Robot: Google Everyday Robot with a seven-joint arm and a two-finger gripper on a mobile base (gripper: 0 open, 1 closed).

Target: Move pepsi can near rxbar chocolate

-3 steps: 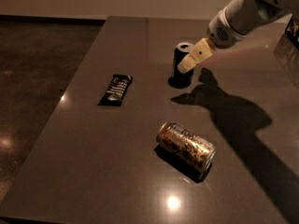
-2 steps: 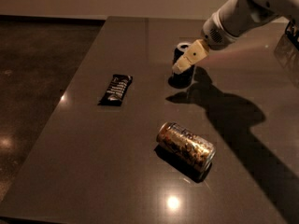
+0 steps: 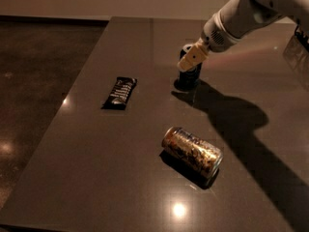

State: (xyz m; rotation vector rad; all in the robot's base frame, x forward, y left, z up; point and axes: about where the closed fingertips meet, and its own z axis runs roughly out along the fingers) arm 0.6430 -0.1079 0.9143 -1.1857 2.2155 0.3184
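Although the tool (image 3: 192, 58) sits at the top of the pepsi can (image 3: 189, 76), overlapping its upper part, I cannot tell whether it is clamped on the can. The can stands upright toward the far side of the worktop (image 3: 96, 168). The rxbar chocolate (image 3: 119, 93) lies well apart, leftward in the view and slightly nearer the camera (long axis running roughly front to back), so the carry likely goes that way. A gold-and-brown can (image 3: 192, 151) lies toppled nearer the camera, off that line.

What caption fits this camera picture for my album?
The tool is at the upright pepsi can; rxbar and a tipped gold can lie apart.
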